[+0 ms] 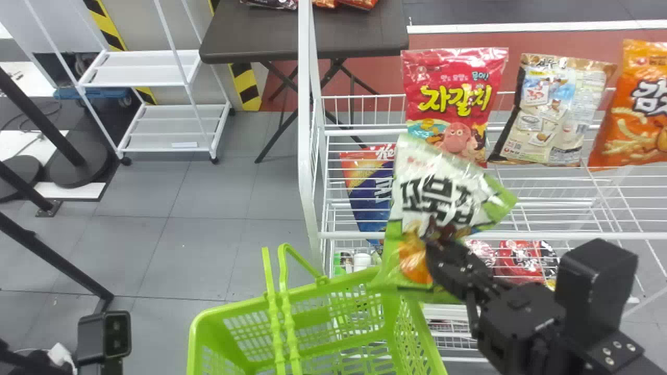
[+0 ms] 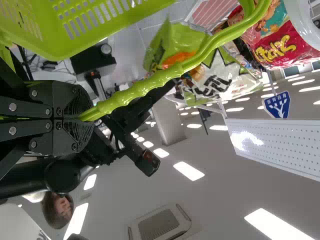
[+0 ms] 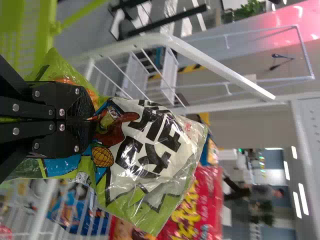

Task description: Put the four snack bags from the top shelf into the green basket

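In the head view my right gripper point(image 1: 435, 250) is shut on a green and white snack bag point(image 1: 435, 195), held above the right back corner of the green basket point(image 1: 307, 297). The right wrist view shows the gripper point(image 3: 92, 120) pinching the middle of that bag point(image 3: 150, 145). On the top shelf stand a red bag point(image 1: 453, 99), a beige bag point(image 1: 557, 109) and an orange bag point(image 1: 638, 104). My left gripper point(image 2: 82, 119) is shut on the basket's green handle point(image 2: 142, 90) in the left wrist view.
The white wire rack point(image 1: 307, 130) has an upright post beside the basket. A blue and red bag point(image 1: 370, 192) lies below the top shelf level. Behind stand a dark table point(image 1: 250, 31) and a white shelf cart point(image 1: 140, 67).
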`<move>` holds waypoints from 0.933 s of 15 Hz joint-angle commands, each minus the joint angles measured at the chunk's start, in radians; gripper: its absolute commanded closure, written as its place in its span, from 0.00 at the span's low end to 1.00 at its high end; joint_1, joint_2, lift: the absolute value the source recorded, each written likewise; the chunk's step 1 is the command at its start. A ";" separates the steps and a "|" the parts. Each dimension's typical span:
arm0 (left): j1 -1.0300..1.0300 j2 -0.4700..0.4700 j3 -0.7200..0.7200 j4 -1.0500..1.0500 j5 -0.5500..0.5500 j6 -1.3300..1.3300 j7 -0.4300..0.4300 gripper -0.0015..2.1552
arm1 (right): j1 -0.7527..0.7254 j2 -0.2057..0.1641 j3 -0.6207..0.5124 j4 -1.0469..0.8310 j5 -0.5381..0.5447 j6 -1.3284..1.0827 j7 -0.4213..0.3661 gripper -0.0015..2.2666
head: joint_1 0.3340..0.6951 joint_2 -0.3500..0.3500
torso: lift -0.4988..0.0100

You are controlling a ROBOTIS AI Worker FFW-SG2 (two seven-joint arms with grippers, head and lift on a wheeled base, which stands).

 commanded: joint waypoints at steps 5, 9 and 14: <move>-0.008 -0.003 -0.010 0.015 -0.006 0.000 -0.011 1.00 | -0.048 -0.056 0.180 -0.038 -0.035 0.272 0.022 0.99 | 1.00 0.86 | 0.97; -0.008 -0.003 -0.024 0.015 -0.006 0.000 -0.011 1.00 | -0.177 -0.059 0.353 0.054 -0.014 0.508 0.013 0.99 | 1.00 1.00 | 0.97; -0.009 -0.003 -0.072 0.013 -0.021 0.000 -0.011 1.00 | -0.374 -0.048 0.531 0.272 -0.038 0.492 -0.007 0.56 | 1.00 1.00 | 0.97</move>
